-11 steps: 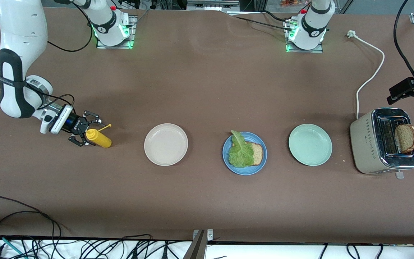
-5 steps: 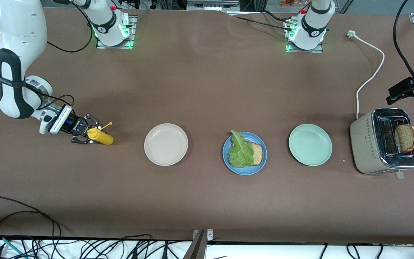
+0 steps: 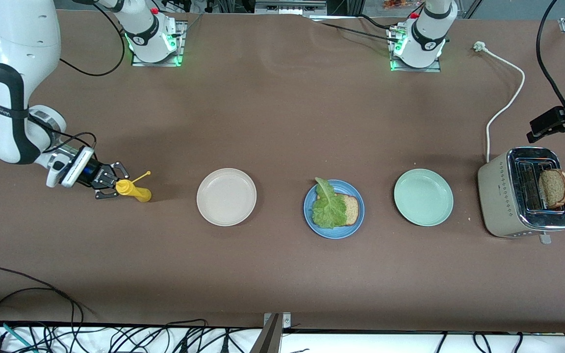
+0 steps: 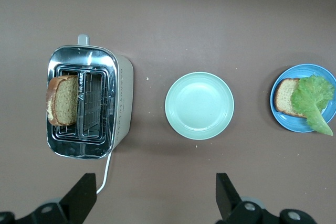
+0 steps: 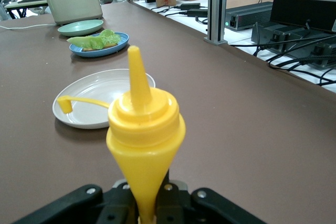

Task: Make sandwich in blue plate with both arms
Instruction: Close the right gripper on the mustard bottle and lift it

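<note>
Front view: a toaster (image 3: 518, 198) at the left arm's end holds one brown bread slice (image 3: 554, 188). Mid-table, the blue plate (image 3: 334, 229) carries another slice (image 3: 350, 209) half hidden under ruffled lettuce (image 3: 327, 208), between a mint plate (image 3: 423, 197) and a cream plate (image 3: 226, 197). The right gripper (image 3: 108, 185) is clamped on an upright yellow bottle (image 3: 133, 190). The left gripper (image 4: 152, 203) hangs spread wide and empty above the mint plate and toaster.

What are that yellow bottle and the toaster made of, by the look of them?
The bottle looks like soft, smooth plastic: opaque yellow with a faint sheen, a moulded nozzle and a thin cap strap. The toaster seems to have a polished metal top, mirror-bright around its slots, and matte cream sides, painted metal or plastic; I cannot tell which.
</note>
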### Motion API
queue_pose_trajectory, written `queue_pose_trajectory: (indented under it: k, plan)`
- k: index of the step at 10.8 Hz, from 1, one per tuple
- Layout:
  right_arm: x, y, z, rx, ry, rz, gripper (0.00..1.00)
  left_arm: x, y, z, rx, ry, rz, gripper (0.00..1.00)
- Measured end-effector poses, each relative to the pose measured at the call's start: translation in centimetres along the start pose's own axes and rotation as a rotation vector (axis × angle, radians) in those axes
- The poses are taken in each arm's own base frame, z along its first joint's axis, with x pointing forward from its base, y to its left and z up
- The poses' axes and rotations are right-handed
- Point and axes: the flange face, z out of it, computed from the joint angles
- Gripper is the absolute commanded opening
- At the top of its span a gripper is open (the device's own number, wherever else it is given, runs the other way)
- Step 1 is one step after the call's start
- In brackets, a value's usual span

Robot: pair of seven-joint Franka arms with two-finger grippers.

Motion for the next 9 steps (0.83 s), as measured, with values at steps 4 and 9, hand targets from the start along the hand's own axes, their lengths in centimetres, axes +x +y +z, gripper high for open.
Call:
queue_pose_trajectory:
  k: [4,9]
  plan:
    - [7.9,1.9,-2.9,-0.021,-0.126,0.059,0.01,0.0,0.0,0.0,0.0,-0.001,0.0,1.0]
    - [17.6,0.2,-2.5,-0.062,-0.255,0.156,0.01,0.1,-0.1,0.1,0.0,-0.002,-0.001,1.0]
